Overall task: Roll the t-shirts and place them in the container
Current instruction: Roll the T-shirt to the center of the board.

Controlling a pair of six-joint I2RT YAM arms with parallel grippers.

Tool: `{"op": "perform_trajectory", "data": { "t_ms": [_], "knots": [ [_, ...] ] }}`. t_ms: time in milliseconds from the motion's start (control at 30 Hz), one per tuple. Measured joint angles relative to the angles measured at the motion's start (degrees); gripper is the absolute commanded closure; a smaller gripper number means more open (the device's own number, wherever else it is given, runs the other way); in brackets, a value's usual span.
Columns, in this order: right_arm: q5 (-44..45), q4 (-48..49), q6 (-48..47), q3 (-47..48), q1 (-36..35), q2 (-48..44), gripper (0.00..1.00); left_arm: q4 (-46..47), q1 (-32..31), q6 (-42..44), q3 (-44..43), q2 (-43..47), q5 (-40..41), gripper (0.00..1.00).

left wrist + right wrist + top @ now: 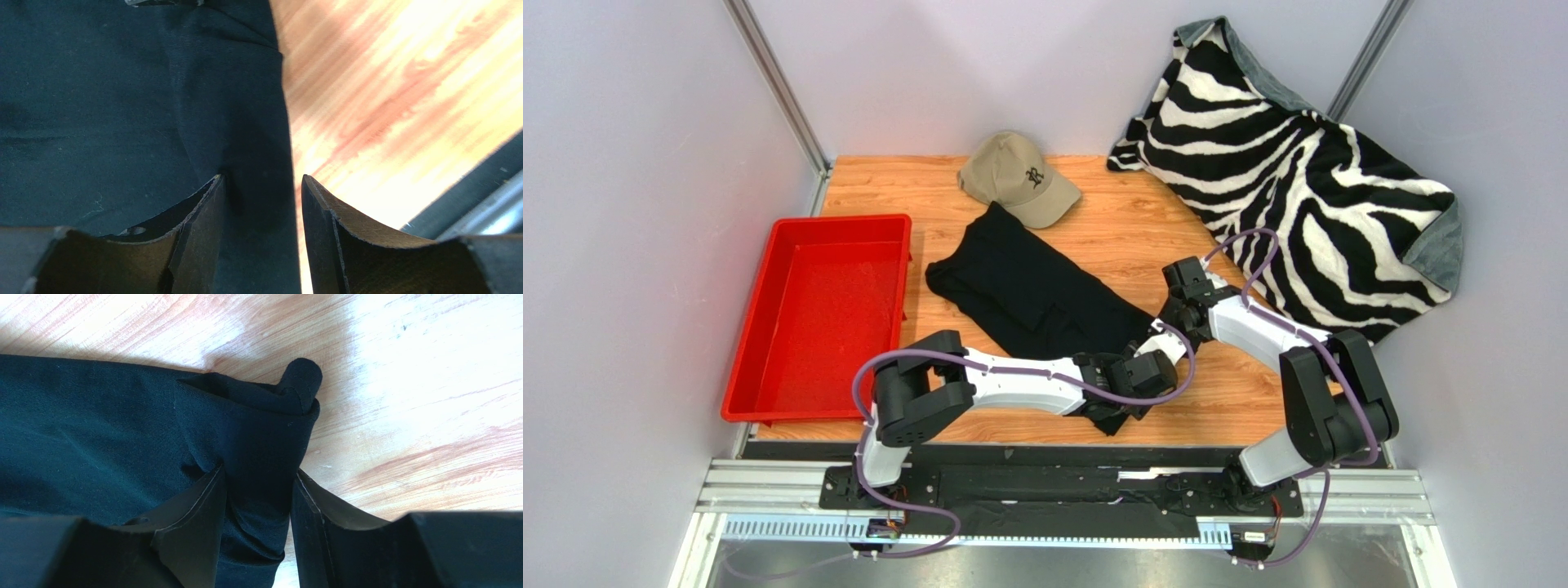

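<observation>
We list one black t-shirt (pixel 1026 288), folded into a long band lying diagonally on the wooden worktop (pixel 1136 227), between the red tray (pixel 836 223) and the zebra-striped blanket (pixel 1308 184), with the tan cap (pixel 1020 178) at its far end. We note the left hand (pixel 263 184) partly closed with the shirt's near edge between its fingers, and the right hand (pixel 258 478) open around a bunched fold

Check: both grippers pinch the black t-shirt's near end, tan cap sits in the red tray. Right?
No: the top view shows the tan cap on the table beyond the black t-shirt, not in the red tray. The left gripper and right gripper are open around, not pinching, the shirt's near end.
</observation>
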State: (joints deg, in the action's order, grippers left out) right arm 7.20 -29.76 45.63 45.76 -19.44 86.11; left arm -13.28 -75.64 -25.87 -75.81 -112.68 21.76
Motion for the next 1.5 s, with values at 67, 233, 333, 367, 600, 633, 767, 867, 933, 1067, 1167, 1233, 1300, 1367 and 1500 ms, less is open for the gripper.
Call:
{"op": "perform_trajectory", "data": {
  "t_ms": [67,233,333,367,600,633,767,867,933,1067,1167,1233,1300,1367,1500],
  "knots": [
    [0.0,0.0,0.0,0.0,0.0,0.0,0.52,0.3,0.1,-0.4,0.0,-0.7,0.7,0.5],
    [0.0,0.0,0.0,0.0,0.0,-0.2,0.41,1.0,0.0,-1.7,0.8,-1.9,2.5,0.86],
    [0.0,-0.3,-0.2,0.0,0.0,-1.7,0.32,2.4,0.0,-2.3,1.6,-1.9,2.8,0.95],
    [0.0,-0.4,-0.3,0.0,0.0,-2.4,0.3,2.9,0.0,-2.4,1.9,-1.7,2.8,0.98],
    [0.4,-0.2,-0.7,0.0,0.0,-13.2,0.25,8.4,2.1,-4.1,7.8,1.9,-3.3,1.0],
    [0.4,-0.1,-0.7,0.0,0.0,-14.9,0.25,9.2,2.6,-4.8,8.9,2.6,-4.6,1.0],
    [0.2,1.4,-0.4,-2.8,0.0,-20.3,0.27,13.0,5.0,-8.0,14.3,6.1,-11.4,1.0],
    [-0.3,1.9,0.3,-7.5,0.0,-24.5,0.28,16.0,7.1,-10.5,17.7,7.8,-16.3,1.0],
    [-0.8,2.5,1.1,-11.1,-0.4,-27.2,0.28,18.0,8.4,-12.4,19.8,8.8,-19.6,1.0],
    [-1.5,4.0,3.2,-17.0,-2.3,-31.5,0.28,21.5,10.3,-15.2,22.5,9.5,-24.4,1.0],
    [-1.2,6.1,5.2,-19.5,-4.8,-32.2,0.28,23.4,11.1,-16.9,23.8,9.7,-27.1,1.0],
    [-0.6,7.4,6.4,-20.3,-7.6,-32.0,0.3,24.3,11.4,-17.9,24.6,9.8,-28.8,1.0],
    [-0.1,8.9,7.5,-21.0,-9.2,-31.4,0.33,24.8,11.6,-18.4,24.9,9.8,-29.8,1.0],
    [0.5,10.8,8.7,-21.5,-10.0,-30.1,0.35,24.8,11.8,-18.9,24.9,9.8,-30.8,1.0],
    [1.7,12.6,9.9,-22.0,-10.4,-27.4,0.49,25.0,12.0,-19.3,25.1,9.8,-31.9,1.0]
  ]
}}
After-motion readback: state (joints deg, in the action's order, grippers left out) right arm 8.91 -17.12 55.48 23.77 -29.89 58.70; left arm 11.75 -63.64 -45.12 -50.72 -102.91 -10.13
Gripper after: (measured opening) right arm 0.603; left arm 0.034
